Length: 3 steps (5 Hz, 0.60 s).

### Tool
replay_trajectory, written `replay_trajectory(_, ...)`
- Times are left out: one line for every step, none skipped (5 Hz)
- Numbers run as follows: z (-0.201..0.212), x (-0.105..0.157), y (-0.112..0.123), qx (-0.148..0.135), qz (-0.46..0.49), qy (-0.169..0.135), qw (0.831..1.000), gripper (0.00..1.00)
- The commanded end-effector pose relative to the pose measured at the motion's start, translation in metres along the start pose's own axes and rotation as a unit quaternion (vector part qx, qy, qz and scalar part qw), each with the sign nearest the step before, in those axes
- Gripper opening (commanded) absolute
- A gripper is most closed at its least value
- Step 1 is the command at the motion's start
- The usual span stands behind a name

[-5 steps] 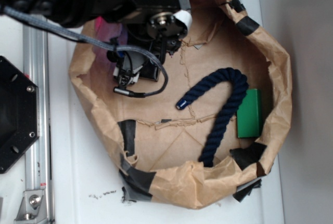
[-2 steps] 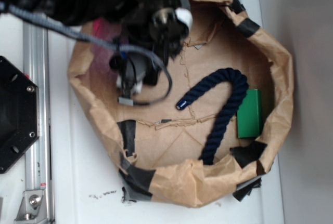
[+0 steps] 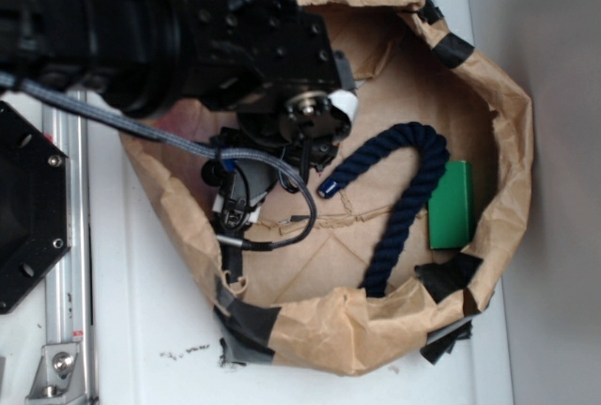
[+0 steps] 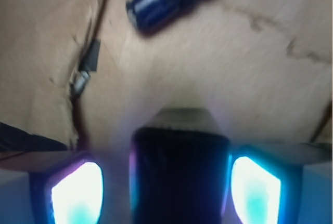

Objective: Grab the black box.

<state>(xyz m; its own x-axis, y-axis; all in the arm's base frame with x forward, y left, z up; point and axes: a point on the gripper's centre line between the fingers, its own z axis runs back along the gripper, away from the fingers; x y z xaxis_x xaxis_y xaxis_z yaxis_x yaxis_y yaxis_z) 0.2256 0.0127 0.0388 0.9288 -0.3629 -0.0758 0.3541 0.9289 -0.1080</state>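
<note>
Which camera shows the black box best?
The wrist view: the black box fills the bottom middle, between the gripper's two glowing fingers. In the exterior view the arm hides it, so you can't see it there.

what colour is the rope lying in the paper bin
Dark navy blue rope, with a glossy blue end cap; clearest in the exterior view.

White flat tabletop [image 3: 141, 320], with a grey strip along the right edge. Directly on it: a wide crumpled brown paper basin [image 3: 512, 156] patched with black tape, filling the middle; a large black hexagonal plate with screws [image 3: 28, 212] at the left edge, partly out of view; 1 silver aluminium rail [image 3: 66, 264] running top to bottom just beside the plate, with a bolted bracket at its lower end. Small dark specks scattered near the basin's lower left rim.
</note>
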Motion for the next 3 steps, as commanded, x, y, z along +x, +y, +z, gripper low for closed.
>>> replay_trajectory(0.008, 0.016, 0.004, 0.037, 0.012, -0.025, 0.999, 1.0)
replay_trajectory(0.004, 0.019, 0.011, 0.035, 0.025, -0.022, 0.999, 1.0)
replay_trajectory(-0.008, 0.022, 0.012, 0.047, 0.023, -0.005, 0.999, 1.0)
